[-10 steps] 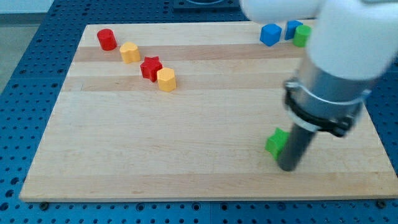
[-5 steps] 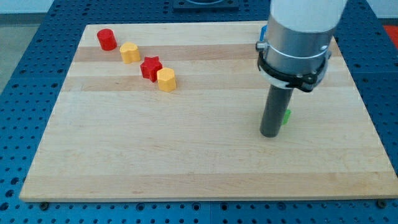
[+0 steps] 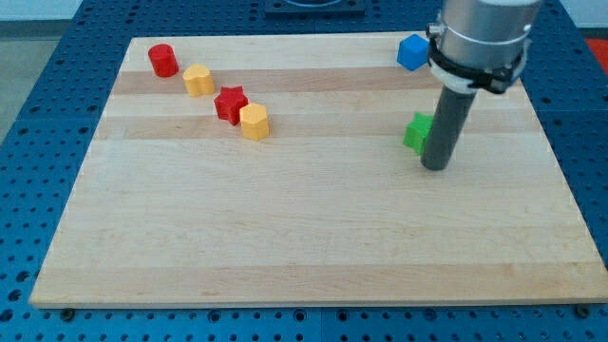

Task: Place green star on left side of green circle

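The green star (image 3: 416, 132) lies on the wooden board at the view's right, partly hidden behind my rod. My tip (image 3: 435, 166) rests on the board just below and to the right of the star, touching or almost touching it. The green circle does not show; the arm's body covers the top right corner where it stood in the earliest frame.
A blue block (image 3: 411, 51) sits near the view's top right edge of the board (image 3: 285, 237). At the top left lie a red cylinder (image 3: 162, 60), a yellow block (image 3: 198, 80), a red star (image 3: 231, 103) and a yellow hexagonal block (image 3: 254, 122).
The green star has moved up the view, from the lower right toward the blue block. My tip has travelled up with it. The arm now hides the green circle.
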Available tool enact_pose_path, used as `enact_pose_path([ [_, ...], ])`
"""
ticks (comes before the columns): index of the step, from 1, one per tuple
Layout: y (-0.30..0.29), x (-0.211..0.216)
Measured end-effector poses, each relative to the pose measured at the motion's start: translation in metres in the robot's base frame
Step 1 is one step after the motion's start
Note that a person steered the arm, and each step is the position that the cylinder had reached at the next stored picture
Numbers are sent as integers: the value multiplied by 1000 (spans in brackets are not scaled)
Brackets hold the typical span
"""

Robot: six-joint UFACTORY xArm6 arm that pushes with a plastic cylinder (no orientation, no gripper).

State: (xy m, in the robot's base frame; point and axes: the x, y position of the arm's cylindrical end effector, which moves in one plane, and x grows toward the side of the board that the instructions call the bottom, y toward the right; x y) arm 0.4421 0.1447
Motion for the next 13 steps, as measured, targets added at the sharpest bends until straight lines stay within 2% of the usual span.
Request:
enact_pose_path([
  [1, 2, -41],
  [2, 2, -46],
  [3, -10, -22],
  [4, -43, -24],
  [6, -8, -89],
  [8, 2, -88],
  [10, 20, -122],
  [12, 35, -96],
  [13, 35, -114],
])
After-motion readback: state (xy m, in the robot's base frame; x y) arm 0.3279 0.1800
